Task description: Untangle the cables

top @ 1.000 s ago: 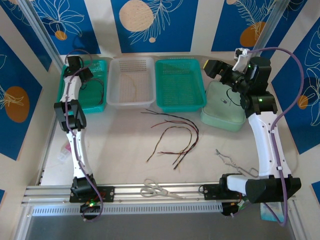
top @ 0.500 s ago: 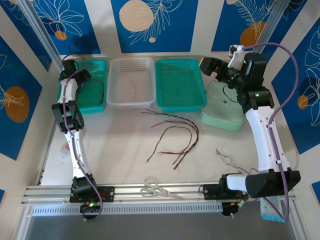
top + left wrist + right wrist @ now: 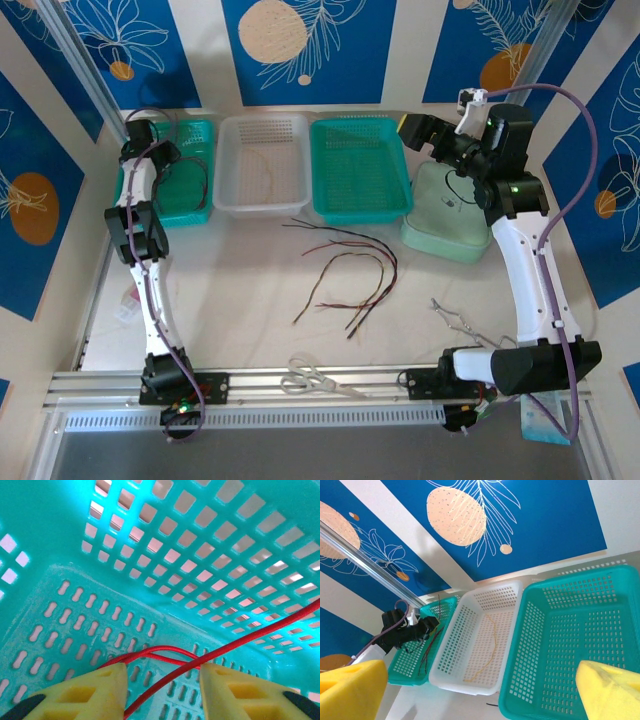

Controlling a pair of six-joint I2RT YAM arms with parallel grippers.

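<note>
The left jaws sit low in the left basket [image 3: 50, 540], part-way apart and clamped on nothing. A red cable [image 3: 260, 630] passes through the gap between them and slants up and away to the right, so it already lies where they would close. The right jaws hang wide and bare above the right teal basket [image 3: 580, 575]. The loose cables [image 3: 352, 268] lie mid-counter [image 3: 230, 290], their long axis running near to far; I judge the right arm the nearer. 1 tan cable [image 3: 492, 645] lies in the white basket [image 3: 451, 650].

Cables [image 3: 345, 275] on table [image 3: 240, 290], 4 baskets [image 3: 262, 207] behind, scissors [image 3: 318, 379] in front
</note>
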